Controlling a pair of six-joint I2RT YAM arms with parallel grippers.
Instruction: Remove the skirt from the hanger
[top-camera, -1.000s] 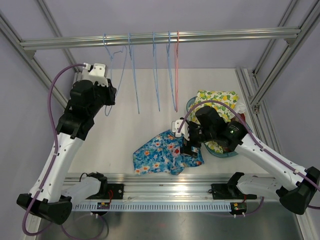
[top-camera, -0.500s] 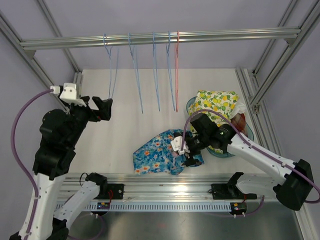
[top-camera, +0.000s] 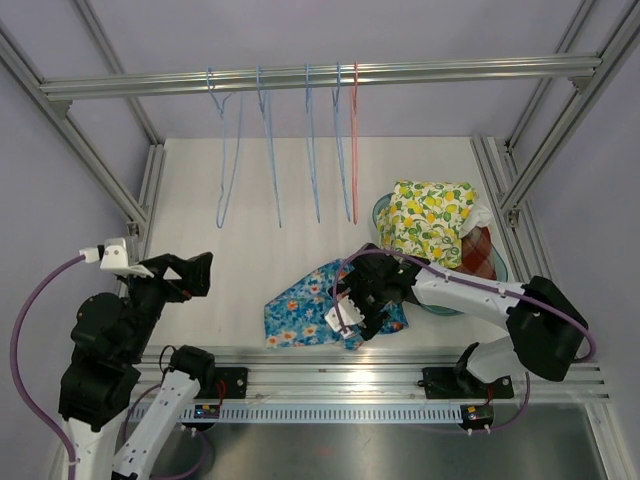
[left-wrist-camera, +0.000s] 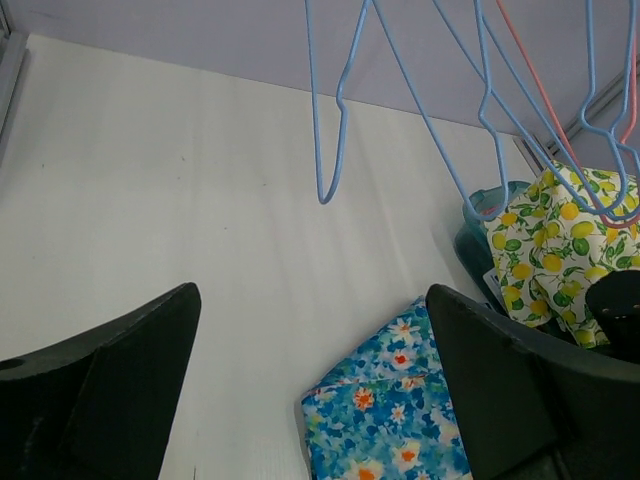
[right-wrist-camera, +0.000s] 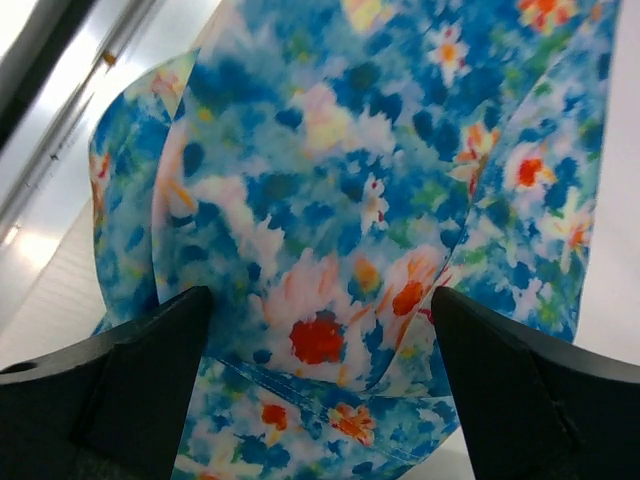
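Observation:
The blue floral skirt (top-camera: 305, 310) lies crumpled on the white table, off every hanger. The leftmost blue hanger (top-camera: 228, 150) hangs bare on the rail. My left gripper (top-camera: 195, 272) is open and empty, high at the near left, well away from that hanger. In the left wrist view its gripper (left-wrist-camera: 310, 400) looks towards the skirt (left-wrist-camera: 385, 425) and a blue hanger (left-wrist-camera: 335, 120). My right gripper (top-camera: 350, 315) is open, down on the skirt's right part. In the right wrist view the gripper (right-wrist-camera: 320, 380) straddles a raised fold of the skirt (right-wrist-camera: 330, 200) without pinching it.
Several more empty hangers, blue ones and a pink one (top-camera: 353, 140), hang from the aluminium rail (top-camera: 420, 70). A teal basket (top-camera: 379, 209) at the right holds a lemon-print cloth (top-camera: 430, 215) and a reddish checked cloth (top-camera: 478, 250). Frame posts flank the table.
My left gripper opened, left the leftmost hanger and drew back level to the near left. My right gripper moved towards the near edge, lower onto the skirt.

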